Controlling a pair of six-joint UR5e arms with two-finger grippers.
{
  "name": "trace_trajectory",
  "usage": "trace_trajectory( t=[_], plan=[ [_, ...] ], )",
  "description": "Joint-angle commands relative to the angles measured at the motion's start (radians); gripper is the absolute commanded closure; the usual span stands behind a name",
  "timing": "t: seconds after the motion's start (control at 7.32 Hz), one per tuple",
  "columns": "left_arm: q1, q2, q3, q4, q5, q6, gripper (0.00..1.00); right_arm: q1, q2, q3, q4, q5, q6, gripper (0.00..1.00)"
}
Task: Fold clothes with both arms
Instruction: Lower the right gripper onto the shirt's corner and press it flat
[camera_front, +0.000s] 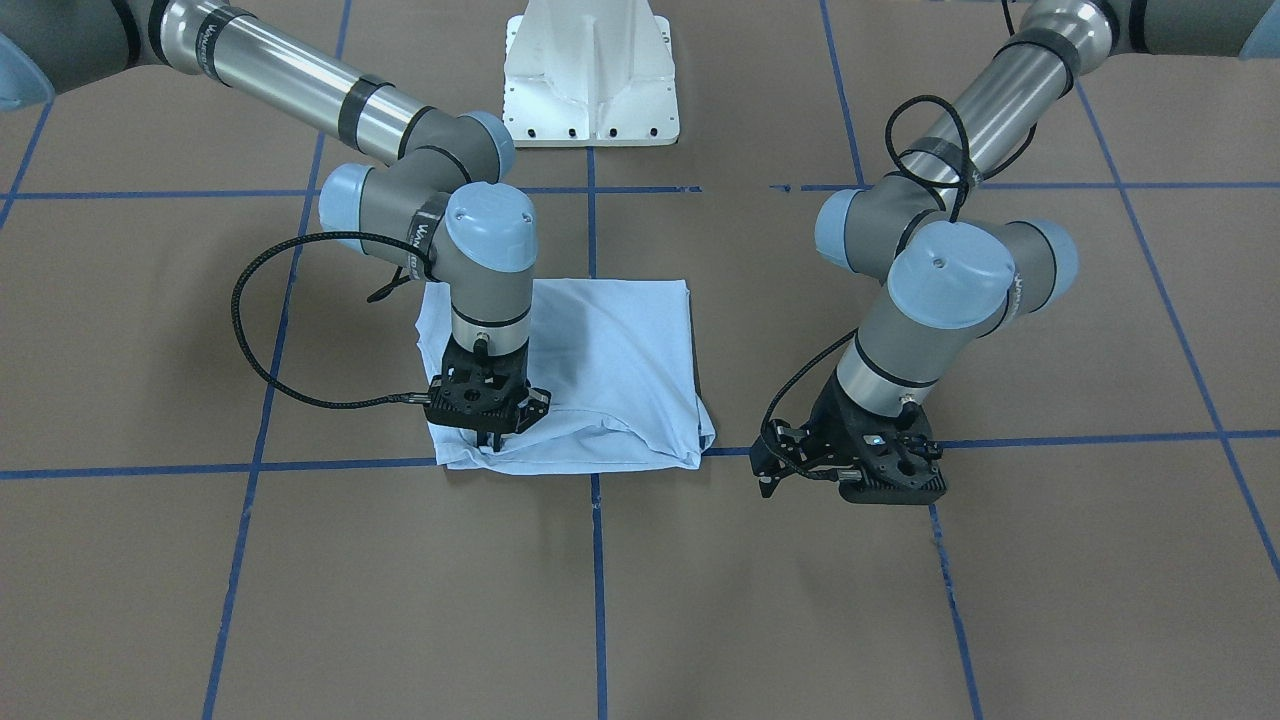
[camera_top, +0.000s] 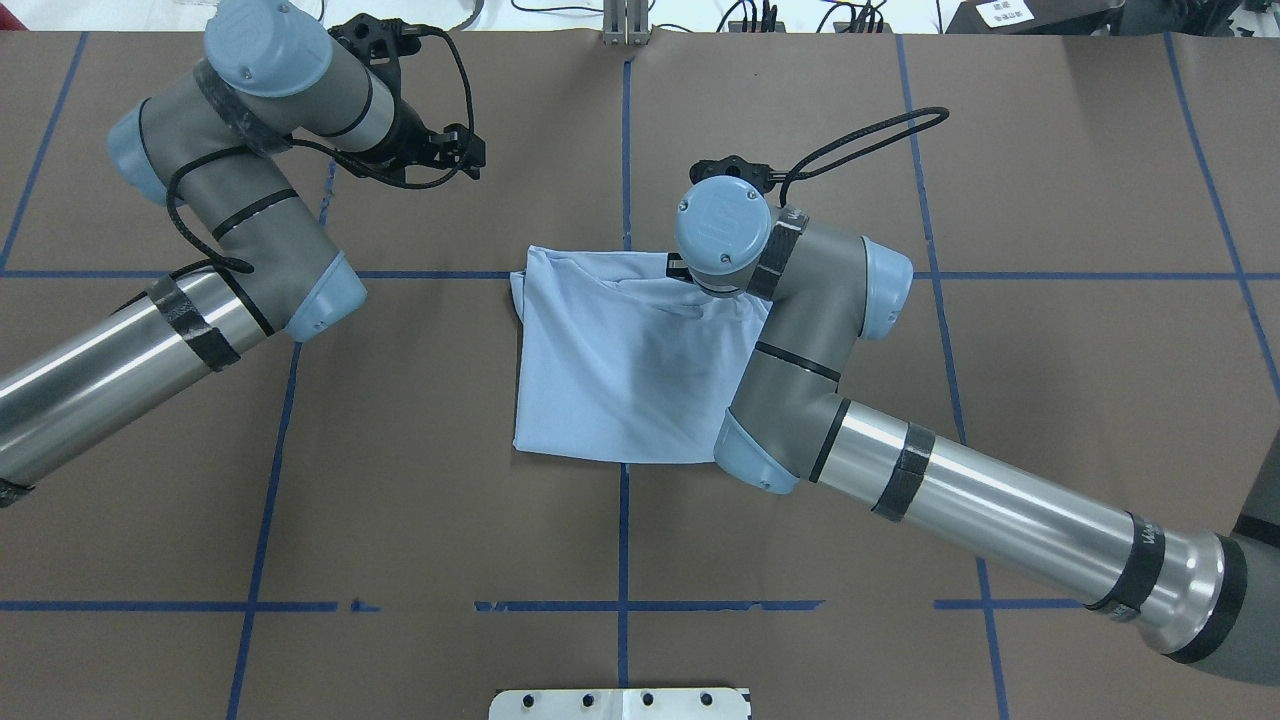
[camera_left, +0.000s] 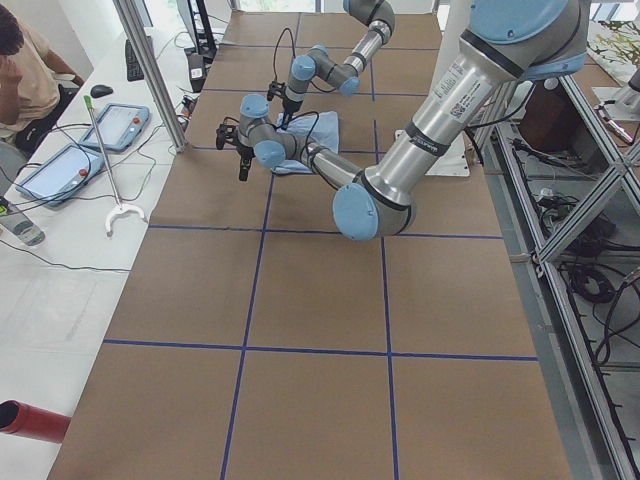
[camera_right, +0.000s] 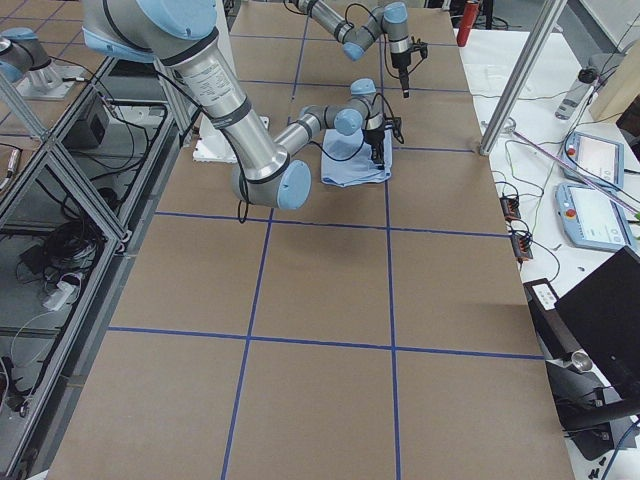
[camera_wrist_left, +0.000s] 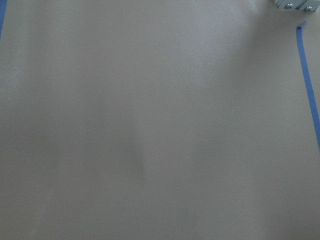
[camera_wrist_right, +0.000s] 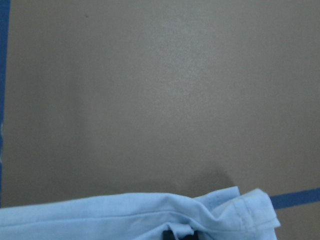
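Right claw (camera_front: 492, 443) pinches T-shirt (camera_front: 610, 350) at far edge.

No readable text, white lettering on right arm (camera_front: 290, 85) strap (camera_front: 426, 236) too blurred

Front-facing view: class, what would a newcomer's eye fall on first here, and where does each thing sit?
A light blue T-shirt, folded to a rough square, lies in the middle of the brown table. The right arm's tool points straight down on the shirt's edge farthest from the robot and seems to pinch the cloth. The left arm's tool hangs over bare table beside the shirt, holding nothing.
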Motion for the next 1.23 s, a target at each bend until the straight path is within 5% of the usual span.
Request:
trace_trajectory(
  t=[0.0, 0.55, 0.68, 0.82, 1.09],
  plan=[
    [0.002, -0.001, 0.0, -0.001, 0.0, -0.003, 0.0, 0.034, 0.0, -0.001, 0.002, 0.001, -0.012, 1.0],
    [0.004, 0.006, -0.005, 0.0, 0.0, -0.004, 0.0, 0.078, -0.002, -0.021, -0.001, 0.0, -0.066, 1.0],
    [0.004, 0.01, -0.006, 0.0, 0.0, -0.004, 0.0, 0.081, 0.0, -0.03, 0.002, 0.0, -0.071, 0.63],
    [0.004, 0.013, -0.012, 0.0, 0.0, -0.002, 0.0, 0.081, 0.015, -0.045, 0.003, -0.006, -0.107, 0.01],
    [0.004, 0.014, -0.02, 0.002, 0.0, 0.001, 0.0, 0.152, 0.026, -0.048, 0.003, 0.098, -0.179, 0.0]
  ],
)
